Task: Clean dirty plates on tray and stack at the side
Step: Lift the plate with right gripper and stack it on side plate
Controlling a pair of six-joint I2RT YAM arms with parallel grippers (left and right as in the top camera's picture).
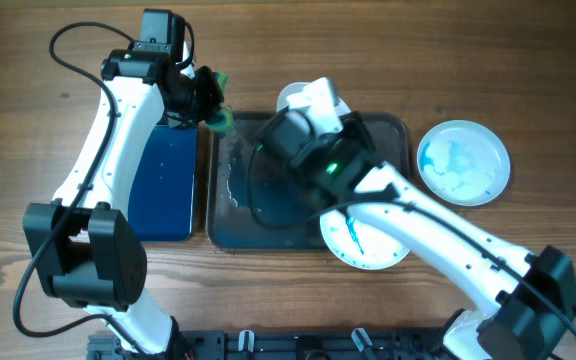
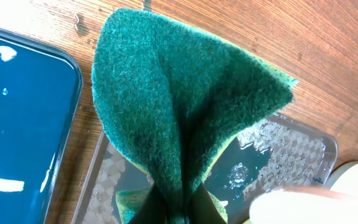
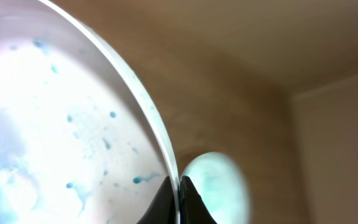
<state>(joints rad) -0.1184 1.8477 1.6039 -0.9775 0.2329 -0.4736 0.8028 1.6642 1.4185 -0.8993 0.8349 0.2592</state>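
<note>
Right jaws pinched rim of blue-smeared round white plate (image 3: 55,124) | left jaws clamped green sponge (image 2: 179,106) | plate stood near, right of sponge, over dark grey tray (image 1: 211,190)

Left arm (image 1: 108,130) stretched forward, left gripper (image 2: 173,210) clamping the sponge (image 2: 179,112). Right arm (image 1: 438,235) angled inward, right gripper (image 3: 179,200) pinching a plate (image 3: 61,124).

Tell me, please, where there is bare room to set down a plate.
Bare wood: the far right corner beyond the right plate, and the left edge past the left arm. Crowded: the tray's right half, under the right arm.
</note>
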